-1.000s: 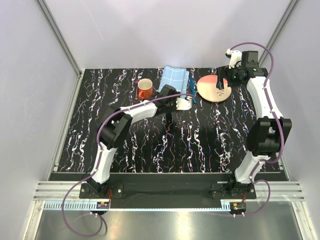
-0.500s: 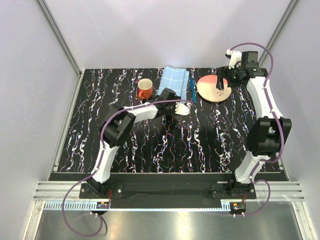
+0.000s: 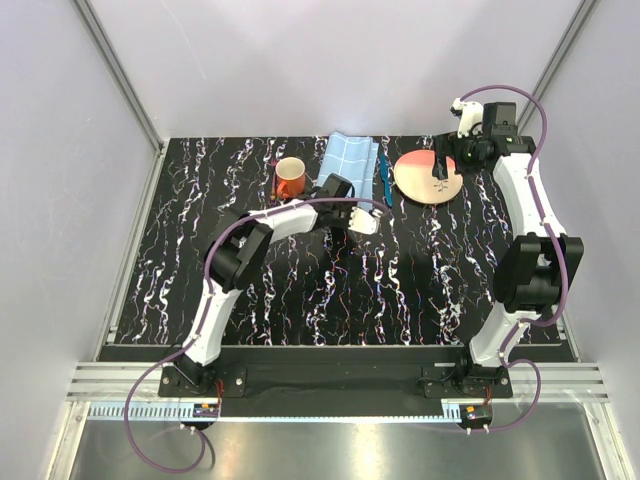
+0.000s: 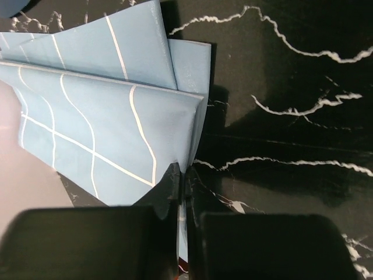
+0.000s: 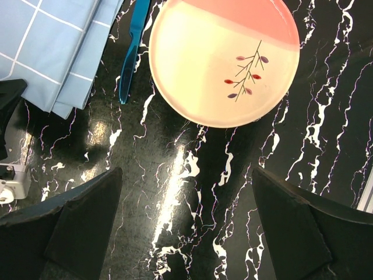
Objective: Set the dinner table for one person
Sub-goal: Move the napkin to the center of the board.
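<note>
At the 12 o'clock edge of the black, white-veined surface (image 3: pixel 200 250), a folded light-blue checked cloth (image 3: pixel 348 155) lies flat. The left hand (image 4: pixel 180 186) is clamped on the cloth's 6 o'clock edge, with a thin strip of fabric caught between its fingers. An orange cup (image 3: pixel 290 178) stands upright at the cloth's 9 o'clock side, a blue utensil (image 5: pixel 133 49) lies along its 3 o'clock side, and a cream-and-pink plate (image 3: pixel 427 177) with a twig drawing sits toward 1 o'clock, where the right hand (image 5: pixel 186 175) hangs above it, fingers wide apart and holding nothing.
</note>
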Action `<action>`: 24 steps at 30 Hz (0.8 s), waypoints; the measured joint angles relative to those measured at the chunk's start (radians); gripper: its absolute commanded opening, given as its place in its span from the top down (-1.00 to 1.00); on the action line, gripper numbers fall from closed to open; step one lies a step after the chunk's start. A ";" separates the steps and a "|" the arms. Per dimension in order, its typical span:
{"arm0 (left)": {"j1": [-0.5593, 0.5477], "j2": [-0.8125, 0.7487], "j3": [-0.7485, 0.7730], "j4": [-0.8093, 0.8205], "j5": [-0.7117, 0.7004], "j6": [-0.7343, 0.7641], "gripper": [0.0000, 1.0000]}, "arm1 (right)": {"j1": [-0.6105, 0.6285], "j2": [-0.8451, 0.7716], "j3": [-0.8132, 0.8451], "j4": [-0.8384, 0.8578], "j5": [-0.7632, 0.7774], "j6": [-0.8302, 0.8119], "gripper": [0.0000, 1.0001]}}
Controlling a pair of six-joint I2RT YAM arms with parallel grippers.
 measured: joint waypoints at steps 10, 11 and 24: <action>0.019 -0.010 0.102 -0.282 0.091 -0.057 1.00 | 0.000 0.000 0.004 -0.013 0.000 0.000 -0.99; 0.020 -0.018 0.102 -0.312 0.100 -0.058 1.00 | 0.000 0.000 0.005 -0.016 -0.001 0.000 -1.00; 0.020 -0.087 0.310 -0.753 0.269 -0.182 1.00 | 0.000 0.000 0.039 -0.022 -0.030 0.001 -1.00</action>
